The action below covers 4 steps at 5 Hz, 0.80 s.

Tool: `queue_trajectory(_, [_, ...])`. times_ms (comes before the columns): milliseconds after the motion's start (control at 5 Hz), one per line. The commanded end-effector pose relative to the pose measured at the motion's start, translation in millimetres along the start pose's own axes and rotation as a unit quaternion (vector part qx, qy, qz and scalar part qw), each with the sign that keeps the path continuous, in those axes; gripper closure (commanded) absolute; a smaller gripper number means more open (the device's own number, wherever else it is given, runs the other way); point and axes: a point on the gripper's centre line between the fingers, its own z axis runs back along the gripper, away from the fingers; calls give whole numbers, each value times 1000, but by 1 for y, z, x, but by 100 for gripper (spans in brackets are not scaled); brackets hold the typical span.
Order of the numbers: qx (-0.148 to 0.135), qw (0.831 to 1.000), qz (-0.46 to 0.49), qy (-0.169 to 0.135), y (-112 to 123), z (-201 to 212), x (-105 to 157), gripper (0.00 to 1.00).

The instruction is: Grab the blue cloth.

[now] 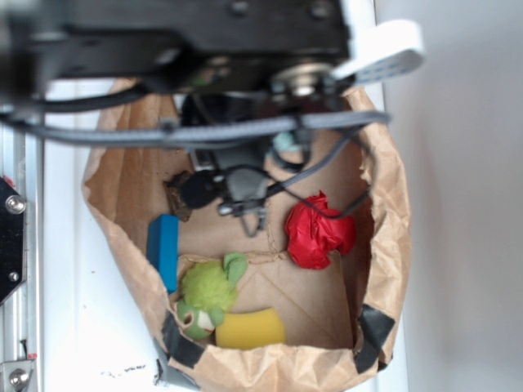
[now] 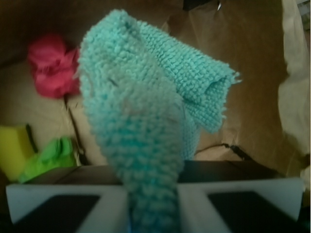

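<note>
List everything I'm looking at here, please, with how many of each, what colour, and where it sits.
bag: one, brown paper with black tape at the lower corners, standing open on a white surface, holding all the items.
blue cloth: one, pale aqua terry, hanging from the tool above the bag floor; in the exterior view only a sliver shows under the arm.
red wad: one, red, crumpled, on the bag floor toward its right side.
block: one, dark blue, rectangular, against the bag's left wall.
plush toy: one, green, near the front of the bag.
sponge: one, yellow, at the front, touching the toy.
arm: one, black, with grey cables, above the bag.
tool: one, white, pinching the cloth.
</note>
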Motion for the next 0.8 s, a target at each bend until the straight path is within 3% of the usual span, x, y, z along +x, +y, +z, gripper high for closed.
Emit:
queue_trajectory(0, [-35,996,-66,-57,-6,26,-17,100])
queue_trajectory(600, [-42,991,-94,-83,-31,37,-15,100])
